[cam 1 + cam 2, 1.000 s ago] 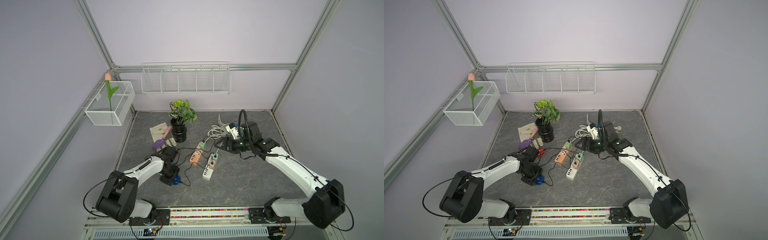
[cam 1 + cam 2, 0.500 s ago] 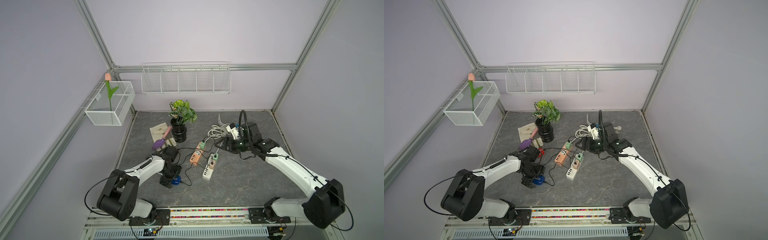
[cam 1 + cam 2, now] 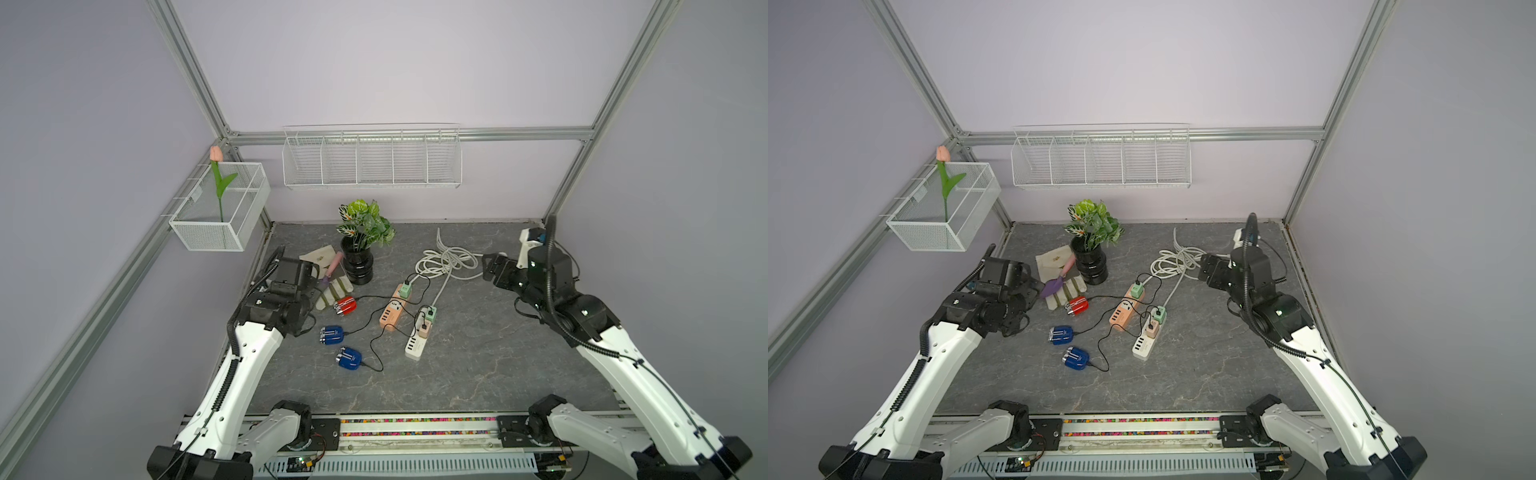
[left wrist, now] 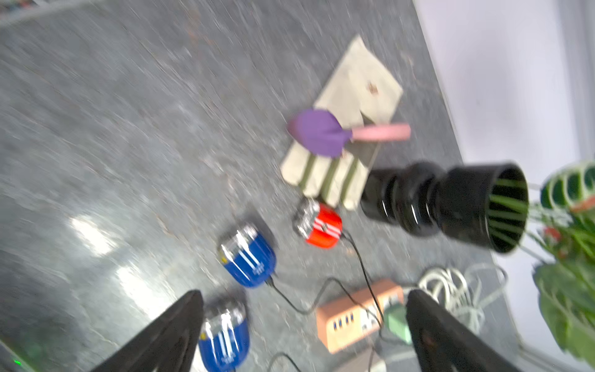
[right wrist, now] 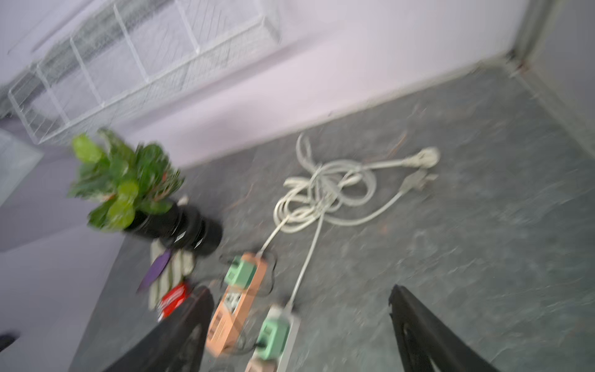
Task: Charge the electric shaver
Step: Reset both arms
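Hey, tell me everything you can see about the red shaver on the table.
The red shaver is a small rounded block, glossy red with white stripes and a silver head. It lies flat on the grey table, its head right beside the striped glove; whether they touch is unclear. A thin black cable leaves its rear end toward the orange power strip.

Shavers (image 3: pixel 349 358), tangled cords (image 3: pixel 434 269) and power strips (image 3: pixel 392 313) crowd the counter (image 3: pixel 478 374) middle; its near edge and right side lie open.
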`<state>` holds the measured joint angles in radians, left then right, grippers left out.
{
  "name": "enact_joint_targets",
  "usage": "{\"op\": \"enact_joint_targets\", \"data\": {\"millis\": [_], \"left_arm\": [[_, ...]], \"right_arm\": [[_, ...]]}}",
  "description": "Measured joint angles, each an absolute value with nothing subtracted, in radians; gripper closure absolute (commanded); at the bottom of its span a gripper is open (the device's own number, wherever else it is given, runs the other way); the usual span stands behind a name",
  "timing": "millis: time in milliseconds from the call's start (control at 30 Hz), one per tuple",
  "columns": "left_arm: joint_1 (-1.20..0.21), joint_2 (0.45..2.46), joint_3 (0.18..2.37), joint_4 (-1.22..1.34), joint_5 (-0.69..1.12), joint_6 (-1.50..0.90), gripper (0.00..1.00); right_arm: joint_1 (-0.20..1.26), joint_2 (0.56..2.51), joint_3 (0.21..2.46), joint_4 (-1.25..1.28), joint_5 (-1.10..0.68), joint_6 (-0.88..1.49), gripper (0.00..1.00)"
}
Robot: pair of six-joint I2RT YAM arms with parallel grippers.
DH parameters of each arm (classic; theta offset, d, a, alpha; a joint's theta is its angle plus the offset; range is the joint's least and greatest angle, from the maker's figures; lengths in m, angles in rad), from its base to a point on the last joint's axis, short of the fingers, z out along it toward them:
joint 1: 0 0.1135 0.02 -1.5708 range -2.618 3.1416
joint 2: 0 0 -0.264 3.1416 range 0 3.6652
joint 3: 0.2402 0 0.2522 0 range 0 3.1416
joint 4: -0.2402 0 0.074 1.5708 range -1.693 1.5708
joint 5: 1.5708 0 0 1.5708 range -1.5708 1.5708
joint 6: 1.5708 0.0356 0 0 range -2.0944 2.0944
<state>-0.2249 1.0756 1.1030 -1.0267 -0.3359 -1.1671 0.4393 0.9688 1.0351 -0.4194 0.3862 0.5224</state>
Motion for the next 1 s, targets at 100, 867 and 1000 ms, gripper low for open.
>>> {"op": "enact_joint_targets", "data": {"millis": [100, 867, 1000], "left_arm": [[-0.186, 1.101, 1.002, -0.888, -0.485, -0.998, 0.0], [-0.09, 1.494, 0.424, 0.673, -0.457, -0.144, 0.01], [-0.089, 1.536, 0.377, 0.74, -0.435, -0.121, 0.01]], "right_arm": [[0.368, 0.936, 0.784, -0.205, 0.558, 0.441, 0.11], [0.002, 1.494, 0.316, 0.86, 0.297, 0.063, 0.11], [0.002, 1.532, 0.273, 0.923, 0.29, 0.06, 0.11]]}}
